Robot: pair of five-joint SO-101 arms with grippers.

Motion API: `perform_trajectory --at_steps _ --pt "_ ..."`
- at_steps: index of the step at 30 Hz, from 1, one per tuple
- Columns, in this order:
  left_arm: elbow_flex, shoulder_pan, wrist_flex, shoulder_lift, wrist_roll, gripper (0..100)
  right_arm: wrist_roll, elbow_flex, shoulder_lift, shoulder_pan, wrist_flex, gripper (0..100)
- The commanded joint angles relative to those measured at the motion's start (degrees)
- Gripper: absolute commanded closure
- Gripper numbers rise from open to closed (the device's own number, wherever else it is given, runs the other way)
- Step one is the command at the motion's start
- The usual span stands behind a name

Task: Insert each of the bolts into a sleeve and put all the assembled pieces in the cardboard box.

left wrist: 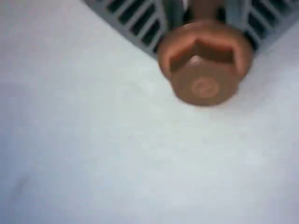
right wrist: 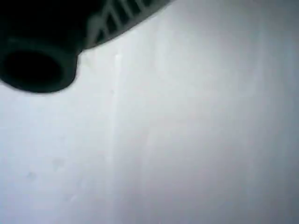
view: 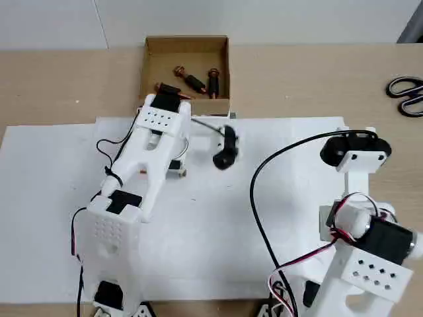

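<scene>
One cardboard box [view: 158, 66] at upper centre of the high view, holding three assembled pieces [view: 192, 80]. One copper bolt [left wrist: 204, 70] at upper right of the left wrist view, clenched in the left end effector [left wrist: 202, 9] above white paper [left wrist: 117, 154]. One black sleeve [right wrist: 37, 65] at upper left of the right wrist view, grasped by the right end effector [right wrist: 79, 23].

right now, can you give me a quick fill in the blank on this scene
1. The left gripper is shut on a copper ___.
2. The box is made of ___.
3. At the high view's right edge lie black-handled ___.
4. The sleeve in the right wrist view is coloured ___.

Missing words: bolt; cardboard; scissors; black.
</scene>
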Motion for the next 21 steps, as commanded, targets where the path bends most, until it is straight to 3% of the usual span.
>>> perform_trajectory --at_steps 1,7,10,14,21 --pt "-5.14 -0.09 1.58 -8.79 8.09 100 0.35 -5.89 -0.84 -3.47 1.19 99.4" --pt "-1.71 0.79 1.58 -21.01 19.16 100 -6.59 -9.14 -0.84 -11.74 1.27 99.1" --pt "2.51 0.88 1.58 -27.52 27.96 100 -11.16 -9.14 -0.84 -14.20 1.36 99.1" --pt "7.78 0.79 1.58 -38.42 42.46 100 -12.92 -9.14 -0.92 -15.08 1.45 99.4" --pt "12.70 0.97 1.49 -55.21 52.92 100 -13.54 -8.88 -10.77 -15.08 1.10 99.5"
